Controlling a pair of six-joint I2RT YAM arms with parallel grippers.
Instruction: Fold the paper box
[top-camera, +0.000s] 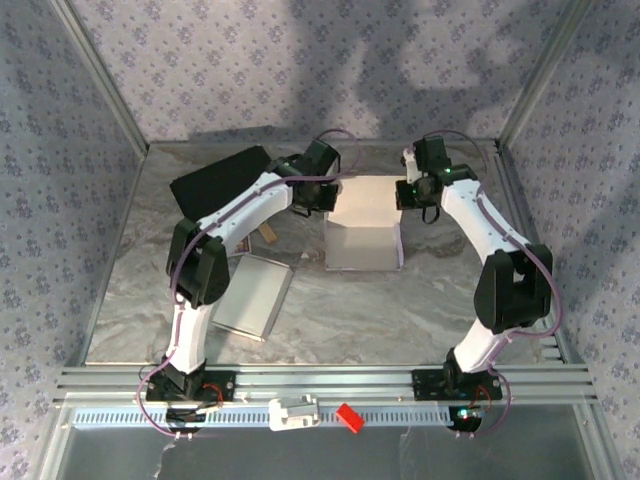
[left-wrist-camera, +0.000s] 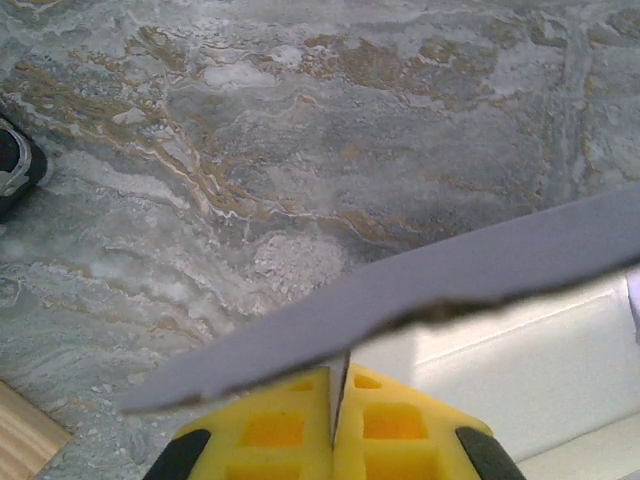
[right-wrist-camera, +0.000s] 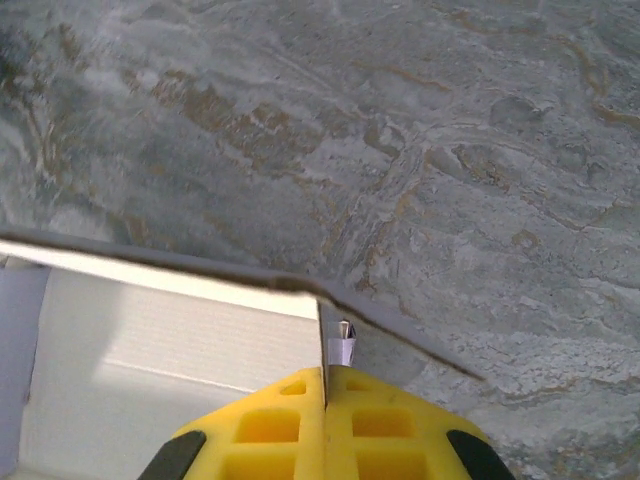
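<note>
The paper box lies partly folded in the middle of the table, white inside with lilac outer flaps. My left gripper is at its far-left corner, and my right gripper is at its far-right corner. In the left wrist view my left gripper is shut on a thin wall of the paper box, with a lilac flap crossing above the yellow fingers. In the right wrist view my right gripper is shut on the paper box's side wall at its corner.
A flat grey sheet lies left of the box, near the left arm. A black pad sits at the back left. A small wooden piece lies beside the left arm. Metal frame posts and patterned walls bound the marble table.
</note>
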